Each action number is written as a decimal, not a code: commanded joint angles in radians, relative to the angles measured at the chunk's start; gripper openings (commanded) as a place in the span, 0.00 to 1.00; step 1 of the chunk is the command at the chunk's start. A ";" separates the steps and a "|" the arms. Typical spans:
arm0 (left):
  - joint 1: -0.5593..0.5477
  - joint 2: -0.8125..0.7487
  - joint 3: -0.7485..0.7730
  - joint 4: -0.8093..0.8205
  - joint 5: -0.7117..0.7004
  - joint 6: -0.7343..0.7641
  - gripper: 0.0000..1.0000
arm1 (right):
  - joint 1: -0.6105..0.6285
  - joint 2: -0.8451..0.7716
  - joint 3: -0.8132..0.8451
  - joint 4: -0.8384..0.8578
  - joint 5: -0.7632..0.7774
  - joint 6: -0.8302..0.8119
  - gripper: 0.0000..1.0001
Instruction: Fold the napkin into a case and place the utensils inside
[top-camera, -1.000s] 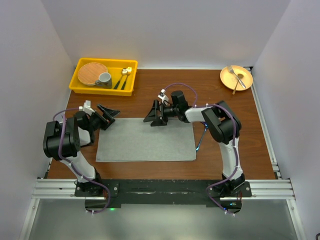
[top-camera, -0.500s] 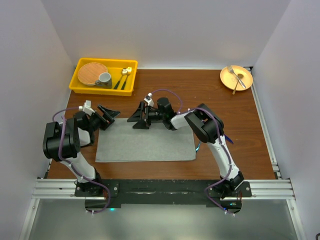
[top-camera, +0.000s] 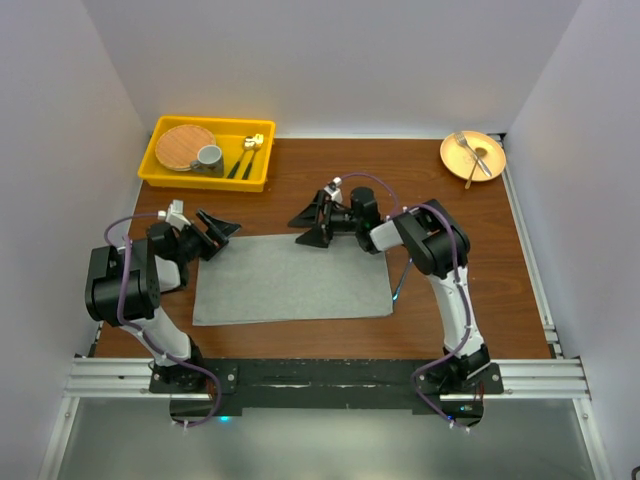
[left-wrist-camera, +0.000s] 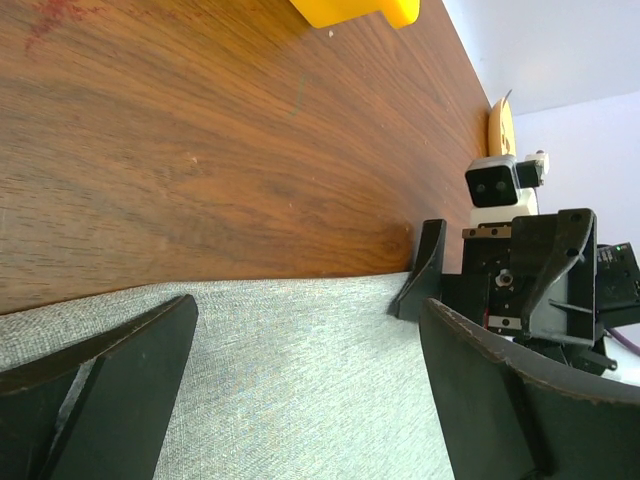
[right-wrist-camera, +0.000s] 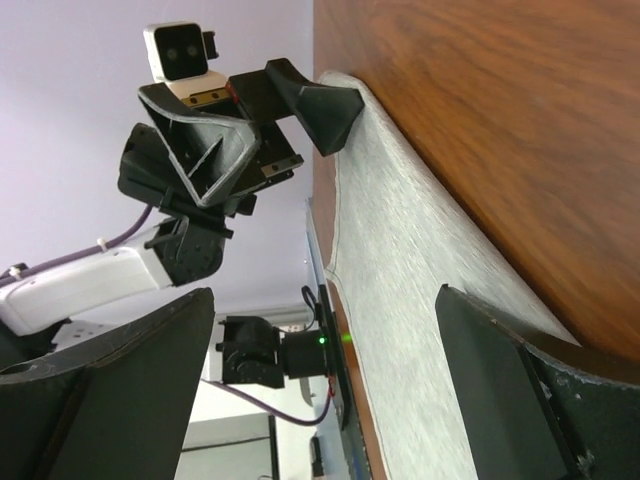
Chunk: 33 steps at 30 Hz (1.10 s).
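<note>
The napkin (top-camera: 290, 282) lies folded in half on the wooden table, a plain grey cloth. My left gripper (top-camera: 221, 237) is open at the cloth's far left corner, its jaws straddling the far edge (left-wrist-camera: 308, 310) with nothing between them. My right gripper (top-camera: 301, 230) is open too, just above the middle of the far edge and facing left (right-wrist-camera: 322, 300). In the right wrist view the napkin (right-wrist-camera: 400, 260) runs off toward the left gripper (right-wrist-camera: 300, 100). A slim blue piece of the utensils (top-camera: 399, 282) shows beside the napkin's right edge, mostly hidden under my right arm.
A yellow tray (top-camera: 156, 176) at the far left holds a wooden plate (top-camera: 184, 147), a grey cup (top-camera: 209, 157) and dark-handled gold cutlery (top-camera: 246, 155). An orange plate (top-camera: 451, 160) with a silver fork (top-camera: 472, 154) sits at the far right corner. White walls enclose the table.
My right gripper swung left along the napkin's far edge, then came back right to about where it was. It stayed open. The left arm hardly moved.
</note>
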 joint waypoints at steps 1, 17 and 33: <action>0.015 0.023 0.001 -0.132 -0.080 0.070 1.00 | -0.073 -0.039 -0.062 -0.068 -0.071 -0.077 0.98; 0.024 0.029 0.021 -0.156 -0.085 0.085 1.00 | -0.319 -0.136 -0.090 -0.524 -0.225 -0.476 0.98; -0.046 -0.095 0.108 -0.124 0.115 0.076 1.00 | -0.301 -0.257 -0.061 -0.649 -0.231 -0.572 0.65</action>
